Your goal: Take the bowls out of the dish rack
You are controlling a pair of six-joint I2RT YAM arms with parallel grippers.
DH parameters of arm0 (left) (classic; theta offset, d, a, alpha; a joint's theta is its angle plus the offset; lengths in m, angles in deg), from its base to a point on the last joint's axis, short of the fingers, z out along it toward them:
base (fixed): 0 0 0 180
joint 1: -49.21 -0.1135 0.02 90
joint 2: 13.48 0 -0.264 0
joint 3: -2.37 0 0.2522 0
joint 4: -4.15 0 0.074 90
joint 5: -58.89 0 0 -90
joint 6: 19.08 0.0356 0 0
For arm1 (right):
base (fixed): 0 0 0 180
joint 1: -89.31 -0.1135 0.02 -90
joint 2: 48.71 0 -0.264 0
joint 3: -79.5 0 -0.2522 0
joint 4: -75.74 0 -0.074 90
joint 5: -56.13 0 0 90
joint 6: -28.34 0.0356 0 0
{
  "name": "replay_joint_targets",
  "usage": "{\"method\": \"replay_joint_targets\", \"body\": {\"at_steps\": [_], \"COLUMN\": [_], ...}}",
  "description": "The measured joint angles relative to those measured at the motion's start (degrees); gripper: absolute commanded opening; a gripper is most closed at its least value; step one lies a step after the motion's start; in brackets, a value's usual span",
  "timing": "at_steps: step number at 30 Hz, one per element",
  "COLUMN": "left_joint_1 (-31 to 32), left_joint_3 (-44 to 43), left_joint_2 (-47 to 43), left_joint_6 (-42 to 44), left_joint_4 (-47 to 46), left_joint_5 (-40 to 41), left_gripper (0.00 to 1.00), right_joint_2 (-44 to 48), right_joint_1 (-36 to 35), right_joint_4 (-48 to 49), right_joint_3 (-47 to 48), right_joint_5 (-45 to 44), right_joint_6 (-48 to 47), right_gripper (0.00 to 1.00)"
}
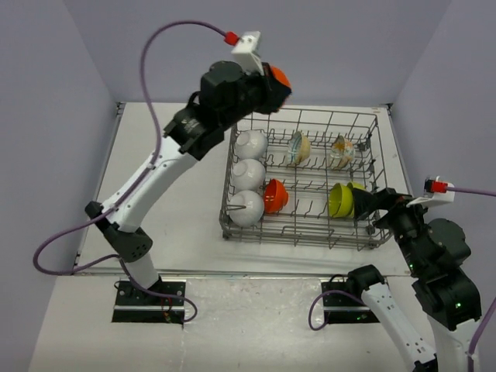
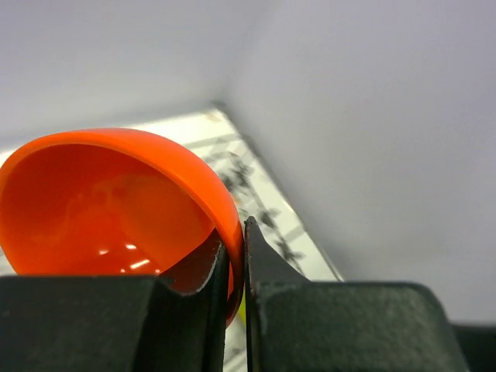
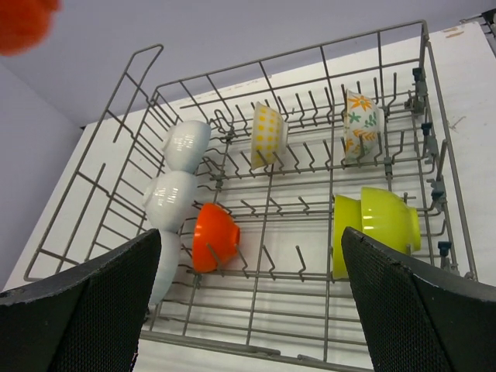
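Observation:
My left gripper (image 1: 271, 84) is raised above the far left corner of the dish rack (image 1: 298, 235), shut on the rim of an orange-red bowl (image 1: 280, 76). In the left wrist view the bowl (image 2: 101, 201) fills the left side, its wall pinched between the fingers (image 2: 267, 271). In the rack stand three white bowls (image 1: 249, 172), a second orange-red bowl (image 1: 275, 196), two lime-green bowls (image 1: 341, 199) and two patterned bowls (image 1: 298, 147). My right gripper (image 1: 368, 203) hangs open at the rack's near right corner, nothing between its fingers (image 3: 93, 302), facing the lime-green bowls (image 3: 384, 221).
The rack sits on a white table (image 1: 178, 209) enclosed by lilac walls. A purple cable (image 1: 147, 70) loops above the left arm. Bare tabletop lies left of the rack. Upright tines (image 3: 302, 263) fill the rack's floor.

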Motion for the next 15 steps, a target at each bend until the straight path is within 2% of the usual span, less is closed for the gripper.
{"method": "replay_joint_targets", "body": {"at_steps": [2,4,8,10,15], "left_joint_1": [-2.1,-8.8,-30.2,-37.3,-41.4], "left_joint_3": [-5.1,-5.6,5.1,11.4,19.6], "left_joint_2": [-2.8,-6.5,-12.6,-13.3,-10.9], "left_joint_6": [2.8,3.7,3.7,3.5,3.3], "left_joint_4": [8.3,13.8,17.9,20.1,23.3], "left_joint_5": [10.1,15.1,22.1,25.1,26.1], "left_gripper": [0.0,0.0,0.0,0.0,0.0], "right_joint_2": [-0.5,-0.9,-2.2,-2.8,-3.6], "right_joint_1": [0.0,0.0,0.0,0.0,0.0], "right_joint_4": [1.0,1.9,3.9,4.6,5.1], "right_joint_3": [-0.1,-0.3,-1.2,-2.0,-3.2], "right_joint_5": [0.8,1.9,4.9,6.4,10.3], "right_joint_6": [0.0,0.0,-0.3,-0.8,-2.0], "right_gripper": [0.99,0.99,0.99,0.99,0.99]}}
